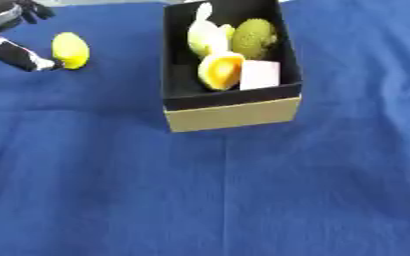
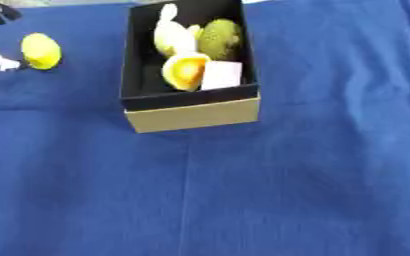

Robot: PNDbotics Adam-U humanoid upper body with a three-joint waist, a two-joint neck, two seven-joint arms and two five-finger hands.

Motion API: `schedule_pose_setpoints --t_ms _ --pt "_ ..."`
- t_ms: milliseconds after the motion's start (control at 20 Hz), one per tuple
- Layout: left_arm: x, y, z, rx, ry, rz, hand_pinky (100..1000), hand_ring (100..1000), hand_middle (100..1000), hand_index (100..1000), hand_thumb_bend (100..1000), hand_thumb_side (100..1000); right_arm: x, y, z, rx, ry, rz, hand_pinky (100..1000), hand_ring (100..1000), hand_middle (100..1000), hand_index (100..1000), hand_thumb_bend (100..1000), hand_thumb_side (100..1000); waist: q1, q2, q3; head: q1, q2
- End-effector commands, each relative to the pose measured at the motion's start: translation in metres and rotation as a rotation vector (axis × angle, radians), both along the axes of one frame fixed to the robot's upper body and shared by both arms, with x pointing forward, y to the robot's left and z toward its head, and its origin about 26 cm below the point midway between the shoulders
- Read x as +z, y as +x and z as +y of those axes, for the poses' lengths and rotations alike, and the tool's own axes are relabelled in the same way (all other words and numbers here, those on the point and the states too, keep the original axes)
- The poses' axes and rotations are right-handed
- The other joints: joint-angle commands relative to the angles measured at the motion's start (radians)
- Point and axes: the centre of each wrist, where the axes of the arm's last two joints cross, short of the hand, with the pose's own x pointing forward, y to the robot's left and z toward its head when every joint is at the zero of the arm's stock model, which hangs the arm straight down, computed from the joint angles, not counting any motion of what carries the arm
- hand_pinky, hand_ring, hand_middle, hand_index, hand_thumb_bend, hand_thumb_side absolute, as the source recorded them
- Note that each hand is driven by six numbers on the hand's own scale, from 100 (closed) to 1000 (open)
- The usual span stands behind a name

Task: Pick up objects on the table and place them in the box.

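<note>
The left hand (image 1: 16, 52) reaches in at the upper left, one finger touching a yellow lemon (image 1: 70, 50) on the blue cloth (image 1: 243, 190); its fingers are spread wide open. The black box (image 1: 178, 80) nearby holds several items

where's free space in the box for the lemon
Box: bare along its left wall and near-left corner. The right side is crowded with the green fruit, orange piece and pink block. Lemon lies by the left hand.
</note>
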Motion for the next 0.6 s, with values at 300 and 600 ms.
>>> schedule_pose_setpoints --t_ms 300,600 --pt "0.008 0.002 0.007 0.028 -0.021 -0.033 830 782 760 888 415 332 0.008 0.000 0.005 0.007 -0.004 -0.036 747 775 722 782 100 521 0.001 0.005 -0.013 0.011 -0.035" --pt "0.002 0.007 0.007 0.037 -0.042 -0.024 782 705 674 805 172 204 0.008 0.001 0.008 0.007 0.008 -0.042 747 775 723 782 100 522 0.002 0.022 -0.016 0.012 -0.041"
